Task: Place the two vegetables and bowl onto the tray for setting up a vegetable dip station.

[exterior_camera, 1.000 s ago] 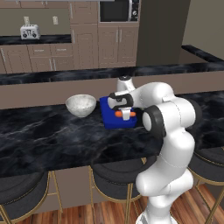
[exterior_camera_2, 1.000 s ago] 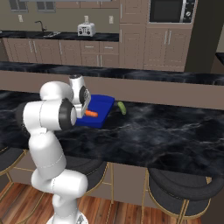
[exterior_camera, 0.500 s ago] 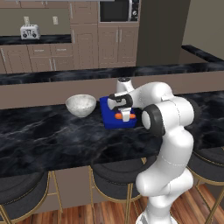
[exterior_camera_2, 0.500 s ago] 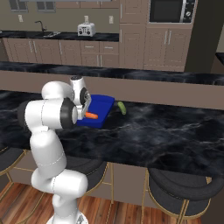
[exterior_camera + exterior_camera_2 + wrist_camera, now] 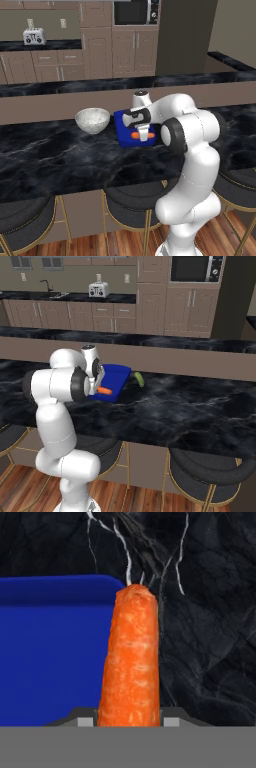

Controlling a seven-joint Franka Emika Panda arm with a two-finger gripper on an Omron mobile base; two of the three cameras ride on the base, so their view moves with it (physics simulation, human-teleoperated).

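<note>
My gripper (image 5: 140,131) is shut on the slim orange carrot (image 5: 136,135), holding it low over the near part of the bright blue tray (image 5: 123,138). In the hand view the carrot (image 5: 131,662) rises between the fingertips, with the tray (image 5: 50,652) to its left and black counter to its right. From the right base the gripper (image 5: 101,386) and carrot (image 5: 104,390) hang over the tray (image 5: 118,375). The yellow-green vegetable (image 5: 139,379) lies on the counter just right of the tray. The speckled white bowl (image 5: 92,120) stands left of the tray.
A raised ledge (image 5: 70,102) runs behind the black marble counter (image 5: 50,160). Bar stools (image 5: 210,471) stand below the front edge. A toaster (image 5: 98,290) and a microwave (image 5: 192,268) are on the far kitchen wall.
The gripper with the carrot has sunk slightly toward the tray; bowl, tray and green vegetable have stayed put.
</note>
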